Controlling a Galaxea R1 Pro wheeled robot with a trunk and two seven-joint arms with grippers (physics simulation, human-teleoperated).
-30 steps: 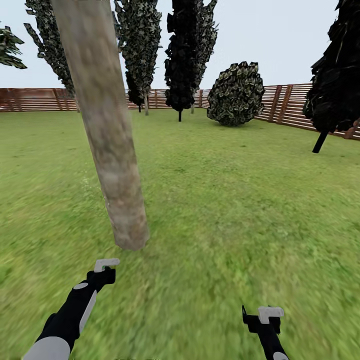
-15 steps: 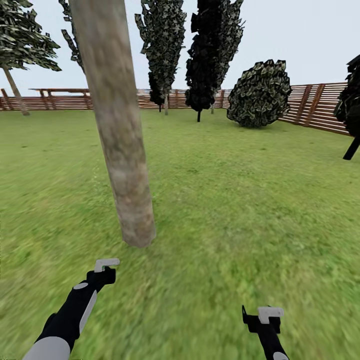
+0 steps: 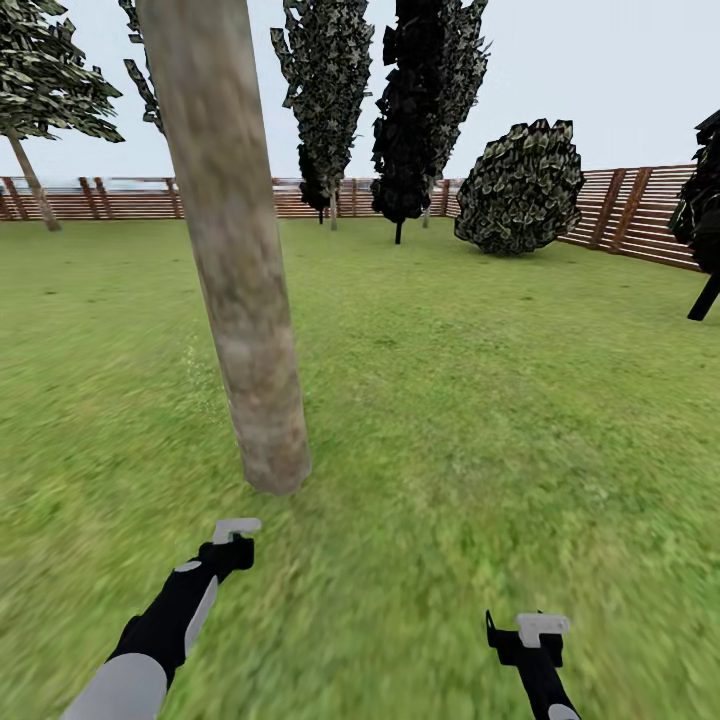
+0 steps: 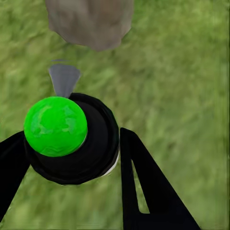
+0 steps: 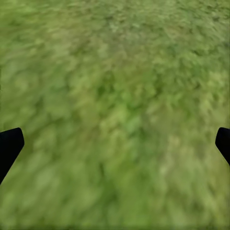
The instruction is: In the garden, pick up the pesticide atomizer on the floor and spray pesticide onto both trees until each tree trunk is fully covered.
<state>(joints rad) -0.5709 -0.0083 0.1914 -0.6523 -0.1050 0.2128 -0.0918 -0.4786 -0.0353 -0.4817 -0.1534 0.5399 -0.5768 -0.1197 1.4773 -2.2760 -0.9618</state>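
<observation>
I am parked on the lawn (image 3: pixel 480 400) with one thick pale trunk (image 3: pixel 235 260) rising just ahead of my left arm, its base planted in the grass a little beyond the left gripper (image 3: pixel 236 527). The crown of that tree is cut off by the top of the head view. I count one such trunk here; I cannot pick out a second.

From the left wrist camera I see the sprayer (image 4: pixel 72 139) gripped between the two black fingers (image 4: pixel 148 191), which press against its dark round body on both sides. One bright green ball-shaped cap (image 4: pixel 55 126) sits on top of it, and one grey nozzle (image 4: pixel 63 79) points toward the foot of the trunk (image 4: pixel 91 21). The nozzle is near the trunk but apart from it.

The right gripper (image 3: pixel 528 632) hangs low over bare grass (image 5: pixel 115 115), well to the right of the trunk. In its wrist camera only the two black fingertips (image 5: pixel 9 146) show at the far edges, spread wide with nothing between them.

Further back stand at least three tall narrow dark trees (image 3: pixel 425 100), one round bush (image 3: pixel 520 185) and a brown slatted fence (image 3: pixel 620 215) along the edge of the lawn. A smaller tree (image 3: pixel 45 80) at the far left may be a palm, though it is too distant to be sure.
</observation>
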